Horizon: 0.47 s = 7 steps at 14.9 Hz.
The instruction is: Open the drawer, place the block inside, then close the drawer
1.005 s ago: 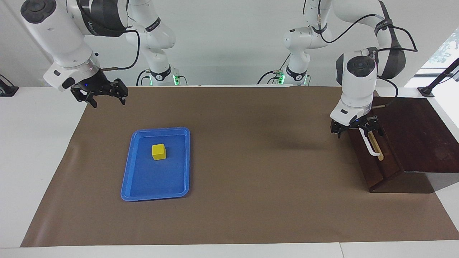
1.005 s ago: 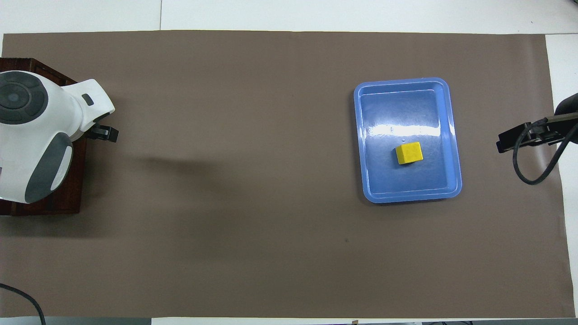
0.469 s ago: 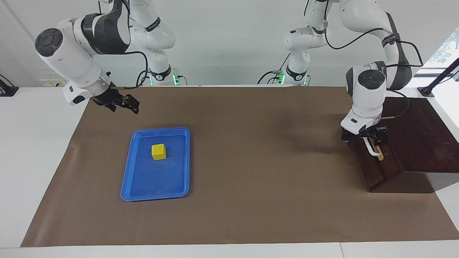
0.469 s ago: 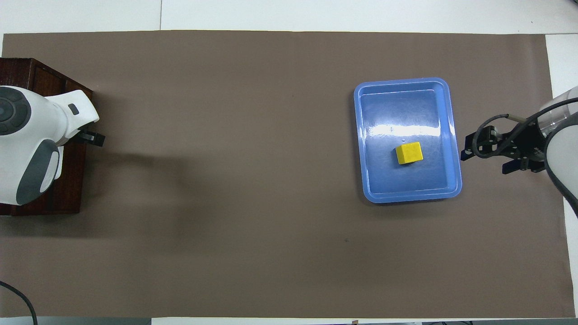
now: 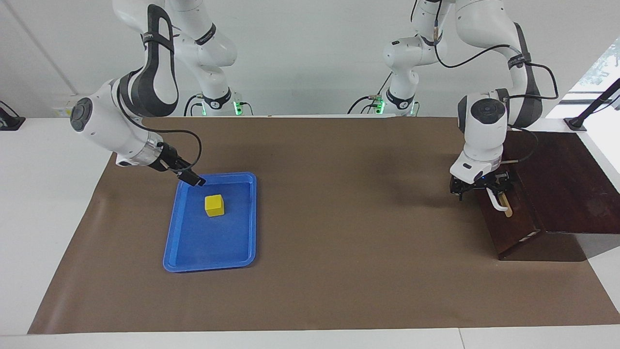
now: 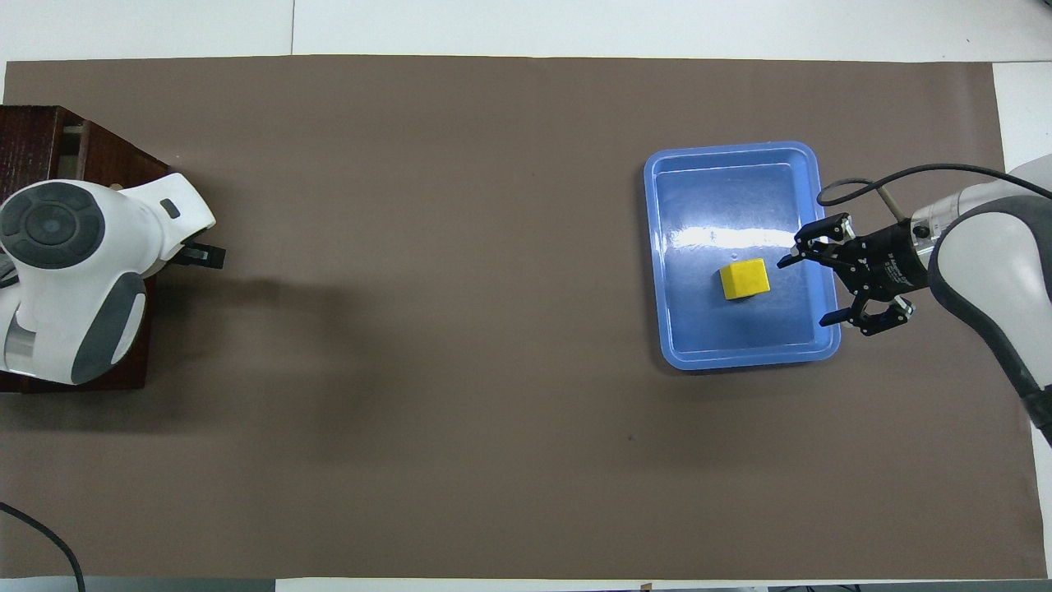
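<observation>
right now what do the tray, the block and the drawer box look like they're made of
Tray: looks like glossy blue plastic; it shows bright glare streaks and a moulded rounded rim.
Block: matte yellow, no glare; painted wood or foam, the look leaves it open.
Drawer box: dark brown wood, by its look stained, with a faint sheen on top; its handle is a white bar, material unclear.

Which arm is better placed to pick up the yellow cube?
The right: its open hand hangs over the blue tray's rim beside the small yellow cube. The left hand is at the wooden drawer's white handle.
</observation>
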Each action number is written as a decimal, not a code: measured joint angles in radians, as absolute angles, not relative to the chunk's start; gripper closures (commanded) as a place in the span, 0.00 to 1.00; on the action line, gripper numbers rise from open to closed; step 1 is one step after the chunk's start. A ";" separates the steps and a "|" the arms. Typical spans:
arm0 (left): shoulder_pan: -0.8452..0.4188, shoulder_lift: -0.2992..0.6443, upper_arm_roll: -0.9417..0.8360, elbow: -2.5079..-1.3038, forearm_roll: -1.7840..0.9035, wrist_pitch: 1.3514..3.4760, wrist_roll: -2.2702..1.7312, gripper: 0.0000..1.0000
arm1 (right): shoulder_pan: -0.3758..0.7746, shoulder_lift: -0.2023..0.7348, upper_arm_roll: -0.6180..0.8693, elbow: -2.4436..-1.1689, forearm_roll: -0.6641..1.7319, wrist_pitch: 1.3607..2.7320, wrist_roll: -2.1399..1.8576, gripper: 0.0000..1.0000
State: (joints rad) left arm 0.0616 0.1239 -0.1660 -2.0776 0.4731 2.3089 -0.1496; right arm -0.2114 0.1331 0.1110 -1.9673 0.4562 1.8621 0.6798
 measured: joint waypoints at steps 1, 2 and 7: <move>0.021 0.123 -0.168 -2.078 0.473 2.303 -0.207 0.00 | -0.222 0.141 0.111 -1.969 0.503 1.870 0.703 0.00; -0.022 0.122 -0.170 -2.078 0.471 2.293 -0.253 0.00 | -0.231 0.152 0.111 -1.969 0.543 1.873 0.716 0.00; -0.098 0.118 -0.170 -2.075 0.445 2.244 -0.311 0.00 | -0.269 0.281 0.110 -1.929 0.588 1.822 0.722 0.00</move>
State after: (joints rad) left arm -0.0982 0.1183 -0.1700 -2.0754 0.4454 2.2435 -0.3111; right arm -0.2689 0.2814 0.1102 -1.9290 0.5875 1.8224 0.7224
